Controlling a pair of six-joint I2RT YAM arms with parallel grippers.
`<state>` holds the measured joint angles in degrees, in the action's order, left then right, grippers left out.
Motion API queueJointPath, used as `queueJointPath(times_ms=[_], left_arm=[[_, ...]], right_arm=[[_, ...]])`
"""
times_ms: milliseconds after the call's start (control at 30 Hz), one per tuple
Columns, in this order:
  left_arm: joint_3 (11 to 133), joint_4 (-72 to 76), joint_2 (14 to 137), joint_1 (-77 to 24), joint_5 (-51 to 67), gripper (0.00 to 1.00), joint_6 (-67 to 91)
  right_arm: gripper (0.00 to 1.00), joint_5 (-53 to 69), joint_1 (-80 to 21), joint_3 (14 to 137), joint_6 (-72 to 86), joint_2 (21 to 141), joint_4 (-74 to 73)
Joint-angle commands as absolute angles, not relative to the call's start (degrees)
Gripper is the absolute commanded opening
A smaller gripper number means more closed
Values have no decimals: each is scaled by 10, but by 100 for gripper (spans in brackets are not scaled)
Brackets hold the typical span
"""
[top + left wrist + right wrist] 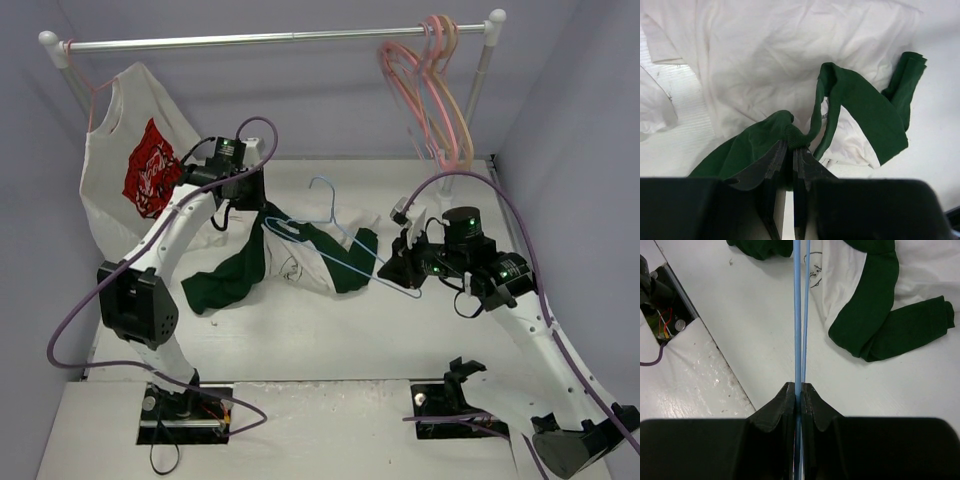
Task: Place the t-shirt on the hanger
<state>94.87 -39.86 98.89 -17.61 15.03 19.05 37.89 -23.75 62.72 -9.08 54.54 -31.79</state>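
The white t-shirt (300, 262) with dark green sleeves lies crumpled on the table's middle. My left gripper (243, 193) is shut on its green collar (790, 132) and holds that edge up. The white body (780, 55) spreads beyond the fingers. The light-blue hanger (340, 240) lies slanted across the shirt, hook toward the back. My right gripper (408, 262) is shut on the hanger's right end; in the right wrist view its two wires (800, 315) run straight out from between the fingertips, with a green sleeve (880, 315) to the right.
A white shirt with a red graphic (140, 170) hangs at the rail's left end (60, 45). Pink and peach hangers (430, 90) hang at its right end. Grey walls close in on both sides. Purple cables loop off both arms.
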Motion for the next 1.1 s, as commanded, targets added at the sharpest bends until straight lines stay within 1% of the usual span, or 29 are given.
queueJointPath(times_ms=[0,167,333,600,833,1067], left_arm=[[955,-387,926,-177,158,9,163],[945,-405,908,-178,161,9,136],[926,-424,903,-178,110,9,106],[926,-435,916,-193,77,9,76],[931,-423,909,-217,85,9,67],[921,-399,899,-221,84,10,72]], right_arm=[[0,379,-243,622,-92,555,-265],[0,352,-251,611,-97,560,-252],[0,354,-254,618,-101,555,-250],[0,368,-254,624,-101,555,-247],[0,381,-255,610,-96,554,-236],[0,416,-256,609,-90,555,-222]])
